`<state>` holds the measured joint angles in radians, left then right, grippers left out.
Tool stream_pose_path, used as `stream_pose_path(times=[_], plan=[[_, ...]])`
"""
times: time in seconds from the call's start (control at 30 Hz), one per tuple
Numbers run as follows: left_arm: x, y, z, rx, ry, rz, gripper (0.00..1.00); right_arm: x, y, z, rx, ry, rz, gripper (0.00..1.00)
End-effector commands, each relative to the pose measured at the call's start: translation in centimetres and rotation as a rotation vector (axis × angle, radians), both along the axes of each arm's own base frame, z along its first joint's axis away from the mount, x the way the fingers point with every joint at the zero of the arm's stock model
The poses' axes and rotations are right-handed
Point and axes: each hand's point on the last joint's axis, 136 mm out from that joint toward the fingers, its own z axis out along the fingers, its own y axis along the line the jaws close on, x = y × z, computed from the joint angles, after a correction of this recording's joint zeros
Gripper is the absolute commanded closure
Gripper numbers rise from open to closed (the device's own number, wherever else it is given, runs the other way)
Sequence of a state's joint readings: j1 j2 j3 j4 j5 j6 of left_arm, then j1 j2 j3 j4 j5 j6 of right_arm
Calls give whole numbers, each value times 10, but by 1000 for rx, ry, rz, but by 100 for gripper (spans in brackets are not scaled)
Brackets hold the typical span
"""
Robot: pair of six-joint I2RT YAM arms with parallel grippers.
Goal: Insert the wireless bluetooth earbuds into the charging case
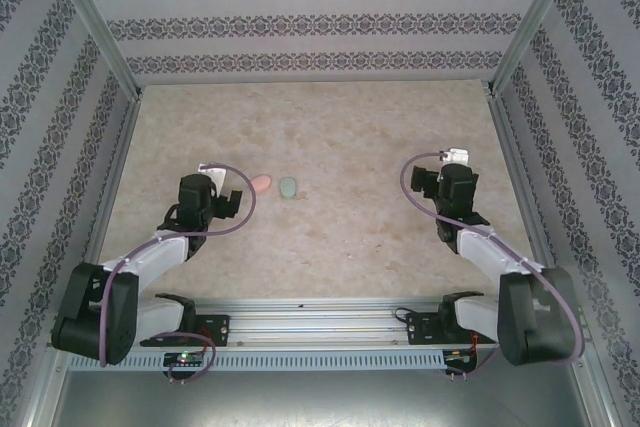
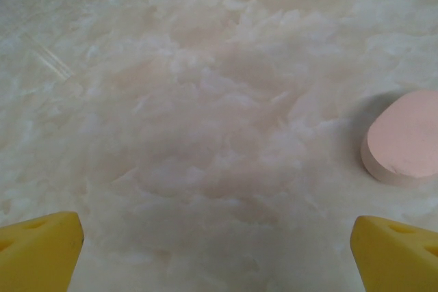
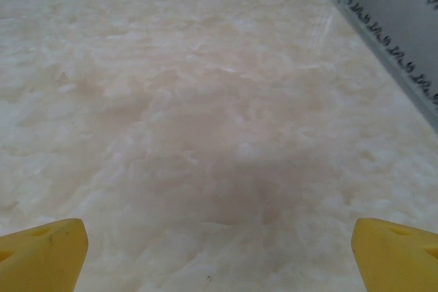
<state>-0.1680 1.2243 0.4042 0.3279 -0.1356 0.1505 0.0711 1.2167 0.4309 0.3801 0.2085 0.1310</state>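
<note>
- On the marbled counter (image 1: 350,247), near its middle, a pink oval charging case (image 1: 261,183) lies flat, with a pale green oval case (image 1: 288,187) just beside it on its right.
- Left fingers (image 2: 41,251) are spread wide and grip nothing. The pink case (image 2: 404,138) sits ahead to their right, untouched.
- Right fingers (image 3: 41,254) are spread wide over bare counter near the right wall (image 3: 397,25), well apart from both cases.

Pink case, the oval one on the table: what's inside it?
Nothing inside can be seen: the pink case lies flat with its smooth top covering whatever it holds. It rests on the marble table, beside a green case.
</note>
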Motion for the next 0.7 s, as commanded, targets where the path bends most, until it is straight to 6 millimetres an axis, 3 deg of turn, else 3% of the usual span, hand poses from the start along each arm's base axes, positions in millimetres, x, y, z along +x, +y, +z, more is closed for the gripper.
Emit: stream_pose_path(times=[0.0, 0.23, 0.33, 0.43, 0.57, 0.67], plan=[[12, 3, 14, -14, -136, 11, 0, 13, 11, 2, 61, -78, 72, 2], [23, 6, 33, -75, -342, 24, 0, 23, 11, 11, 5, -141, 129, 2], [26, 2, 27, -115, -362, -13, 0, 26, 5, 14, 7, -194, 129, 2], [24, 6, 17, -124, -385, 4, 0, 29, 0, 5, 58, -197, 142, 2], [23, 8, 14, -126, -435, 6, 0, 34, 6, -8, 66, -206, 181, 2], [30, 8, 10, -125, -381, 10, 0, 34, 7, -9, 64, -189, 190, 2]])
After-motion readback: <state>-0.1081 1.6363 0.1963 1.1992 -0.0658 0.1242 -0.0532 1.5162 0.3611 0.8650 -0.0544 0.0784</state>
